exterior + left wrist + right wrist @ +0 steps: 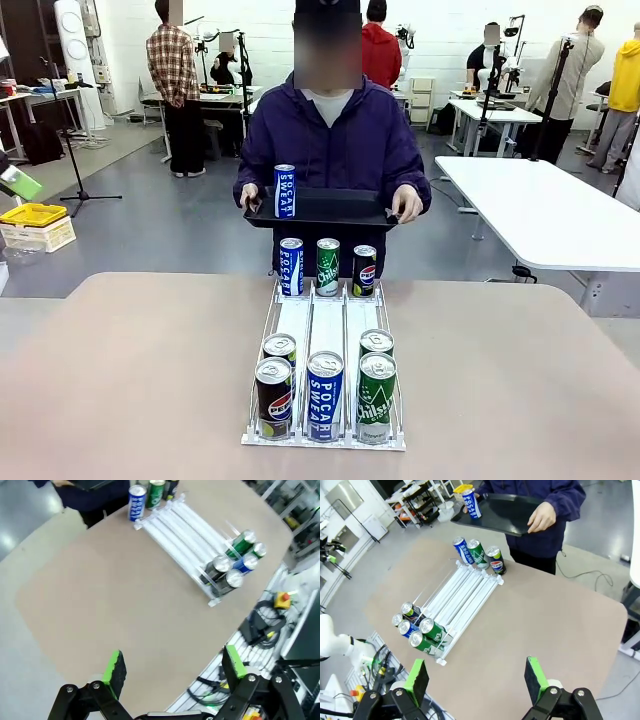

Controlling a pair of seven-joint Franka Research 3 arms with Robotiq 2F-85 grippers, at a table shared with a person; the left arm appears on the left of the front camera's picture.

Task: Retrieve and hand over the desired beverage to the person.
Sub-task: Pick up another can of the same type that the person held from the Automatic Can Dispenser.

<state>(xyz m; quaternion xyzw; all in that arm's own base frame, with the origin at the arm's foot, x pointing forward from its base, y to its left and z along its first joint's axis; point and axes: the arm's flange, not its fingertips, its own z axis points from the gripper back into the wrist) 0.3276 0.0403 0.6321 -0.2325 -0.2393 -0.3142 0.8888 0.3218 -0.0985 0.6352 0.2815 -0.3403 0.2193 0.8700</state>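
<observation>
You're watching both arms hanging back from the table [120, 380] while the person [335, 140] is holding out a black tray [340, 208] at its far side.

The person is gripping the tray with one hand [407, 203] at one end and the other hand [249, 195] at the opposite end, and a blue Pocari Sweat can [285, 191] is standing upright on it. A white three-lane rack [326, 320] is lying mid-table between you and the person. Three cans, a blue one [291, 266], a green one [328, 266] and a Pepsi [364, 270], are standing at its far end just below the tray. At the near end, a Pepsi can [273, 398], a Pocari can [325, 395] and a green can [376, 397] are fronting the lanes, the outer two each blocking a second can behind. The left gripper [174, 659] and the right gripper [476, 667] are hovering with fingers spread wide, gripping nothing.
</observation>
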